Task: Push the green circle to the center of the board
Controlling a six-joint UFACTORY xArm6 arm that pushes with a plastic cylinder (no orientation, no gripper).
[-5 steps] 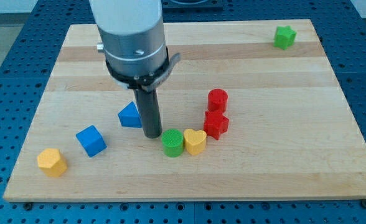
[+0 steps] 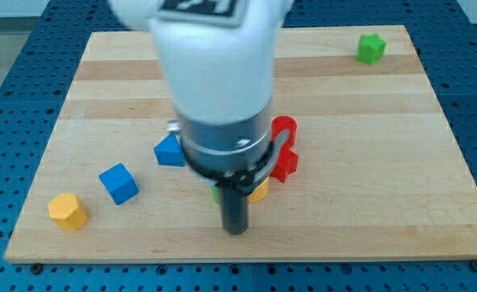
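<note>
My tip [image 2: 235,230] rests on the board near the view's bottom, just below where the green circle [image 2: 217,194] sits. The arm's body hides almost all of the green circle; only a sliver shows at the rod's left. The yellow heart [image 2: 259,192] peeks out to the rod's right, mostly hidden too. I cannot tell whether the tip touches the green circle.
Two red blocks [image 2: 285,148] stand stacked in view right of the arm. A blue triangle [image 2: 168,152], a blue cube [image 2: 118,182] and a yellow block [image 2: 67,211] lie at the left. A green block [image 2: 371,48] sits at the top right corner of the wooden board [image 2: 384,162].
The arm has moved right and toward the view's bottom, from left of the green circle to below it, now covering the circle and most of the yellow heart.
</note>
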